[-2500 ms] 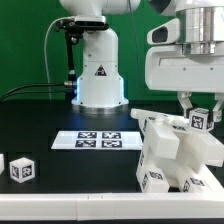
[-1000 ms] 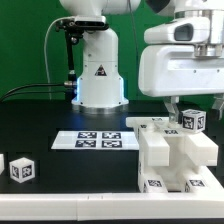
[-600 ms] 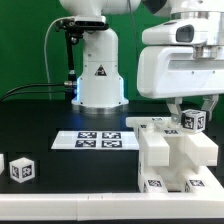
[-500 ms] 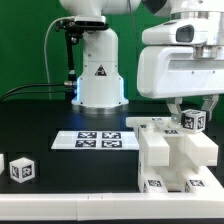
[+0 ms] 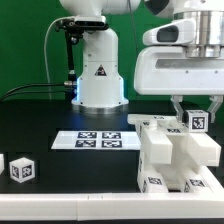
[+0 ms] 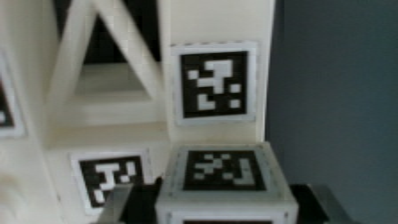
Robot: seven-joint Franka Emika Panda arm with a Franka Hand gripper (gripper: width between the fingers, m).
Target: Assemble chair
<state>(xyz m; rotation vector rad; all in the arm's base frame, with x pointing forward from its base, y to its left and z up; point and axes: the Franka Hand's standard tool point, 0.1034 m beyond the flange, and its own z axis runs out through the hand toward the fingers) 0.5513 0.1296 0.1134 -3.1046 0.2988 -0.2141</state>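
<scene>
Chair (image 5: 170,150) sits on the tabletop (image 5: 60,120) at the exterior view's right, partly built. I judge it rigid, light, slick plastic; best gripped across flat faces. End effector (image 5: 197,121) pinches the tagged block (image 6: 221,175) atop it.

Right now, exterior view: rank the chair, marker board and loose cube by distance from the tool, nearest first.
1. Chair: directly under the tool, at the exterior view's right.
2. Marker board: mid-table, in front of the robot base.
3. Loose cube: near the front edge at the exterior view's left.
</scene>
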